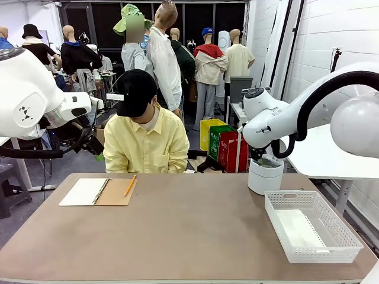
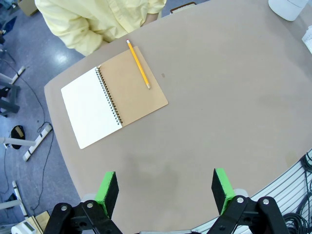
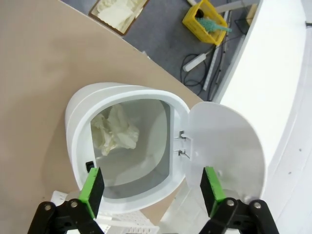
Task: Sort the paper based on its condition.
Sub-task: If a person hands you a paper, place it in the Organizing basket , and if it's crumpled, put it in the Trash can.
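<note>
Right gripper [image 3: 151,187] hovering over open bin [image 3: 78,122], fingers spread, holding nothing. Crumpled paper [image 3: 116,132] lying inside bin. Advice: rise straight, clearing lid [image 3: 226,141]. Left gripper [image 2: 165,192] spread, empty, above table [image 2: 219,107]. Count: one crumpled paper in bin, one flat sheet [image 1: 299,228] in basket [image 1: 349,236], one notebook [image 2: 109,97], one pencil [image 2: 138,70].

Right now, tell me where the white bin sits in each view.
Front view: white bin at the table's far right, under the right arm.
Left wrist view: its side shows at the top right corner.
Right wrist view: centre, lid open, crumpled paper inside.
Shared landmark: brown table.
</note>
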Robot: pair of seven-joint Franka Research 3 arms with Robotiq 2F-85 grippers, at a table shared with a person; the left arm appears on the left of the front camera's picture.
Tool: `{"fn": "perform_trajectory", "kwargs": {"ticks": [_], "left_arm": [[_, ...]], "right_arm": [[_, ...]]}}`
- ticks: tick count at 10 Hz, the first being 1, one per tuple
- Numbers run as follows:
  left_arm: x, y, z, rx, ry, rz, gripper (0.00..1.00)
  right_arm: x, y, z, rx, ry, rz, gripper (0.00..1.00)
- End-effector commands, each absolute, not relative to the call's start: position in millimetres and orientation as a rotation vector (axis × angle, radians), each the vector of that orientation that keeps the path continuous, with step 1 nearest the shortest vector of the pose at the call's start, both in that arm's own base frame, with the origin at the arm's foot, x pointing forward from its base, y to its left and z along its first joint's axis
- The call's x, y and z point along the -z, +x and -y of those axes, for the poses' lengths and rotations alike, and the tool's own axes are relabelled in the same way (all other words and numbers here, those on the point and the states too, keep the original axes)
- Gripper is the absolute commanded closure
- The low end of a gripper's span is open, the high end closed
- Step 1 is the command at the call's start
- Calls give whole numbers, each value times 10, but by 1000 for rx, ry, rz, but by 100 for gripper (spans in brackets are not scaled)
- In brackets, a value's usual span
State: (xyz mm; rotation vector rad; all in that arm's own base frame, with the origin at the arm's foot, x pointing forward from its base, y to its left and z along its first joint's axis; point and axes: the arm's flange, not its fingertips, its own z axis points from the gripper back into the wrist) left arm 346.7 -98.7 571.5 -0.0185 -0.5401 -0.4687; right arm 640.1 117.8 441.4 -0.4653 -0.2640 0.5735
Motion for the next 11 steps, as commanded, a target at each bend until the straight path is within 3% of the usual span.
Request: {"fn": "perform_trajectory", "kwargs": {"ticks": [1, 11], "left_arm": [[-5719, 3469, 973, 470, -15, 541, 0], [-5719, 3469, 973, 470, -15, 541, 0]], "right_arm": [[-4464, 6423, -1217, -526, -505, 271, 0], [-4501, 6418, -1198, -546, -466, 276, 0]]}}
